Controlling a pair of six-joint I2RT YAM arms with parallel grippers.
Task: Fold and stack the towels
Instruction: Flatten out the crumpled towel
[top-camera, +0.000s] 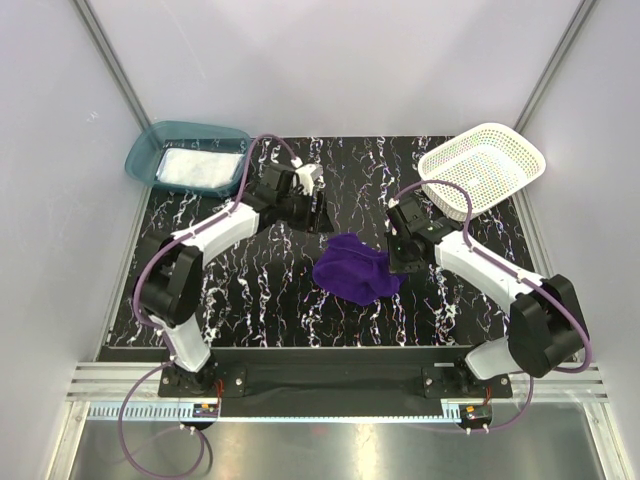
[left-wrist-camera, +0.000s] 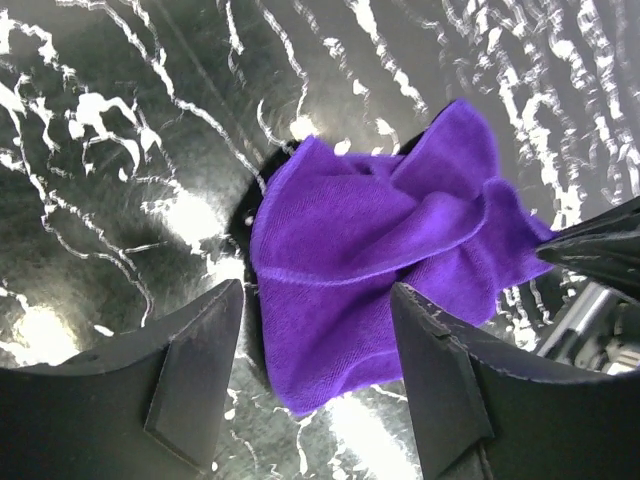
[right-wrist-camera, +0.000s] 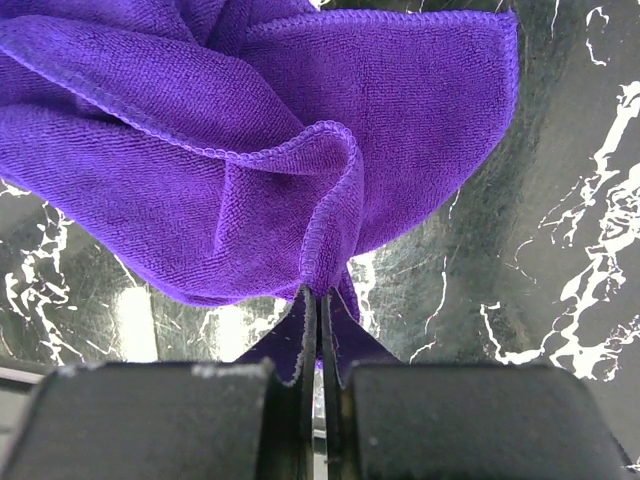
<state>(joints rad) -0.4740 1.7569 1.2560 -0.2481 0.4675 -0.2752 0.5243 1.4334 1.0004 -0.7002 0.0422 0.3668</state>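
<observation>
A deep purple towel (top-camera: 355, 268) lies crumpled in the middle of the black marbled table. My right gripper (top-camera: 405, 255) sits at its right edge. In the right wrist view that gripper (right-wrist-camera: 322, 308) is shut on a hemmed fold of the purple towel (right-wrist-camera: 250, 150). My left gripper (top-camera: 318, 212) hovers open at the towel's far left side. In the left wrist view the towel's near corner (left-wrist-camera: 330, 350) shows in the gap between the spread fingers (left-wrist-camera: 195, 370), and the left gripper (left-wrist-camera: 318, 372) holds nothing. A white towel (top-camera: 200, 168) lies in the teal bin.
The teal bin (top-camera: 150, 150) stands at the back left corner and a white mesh basket (top-camera: 483, 168) at the back right. The right gripper's dark finger (left-wrist-camera: 600, 250) reaches into the left wrist view's right side. The table (top-camera: 250, 300) shows bare marbled surface in front of the towel.
</observation>
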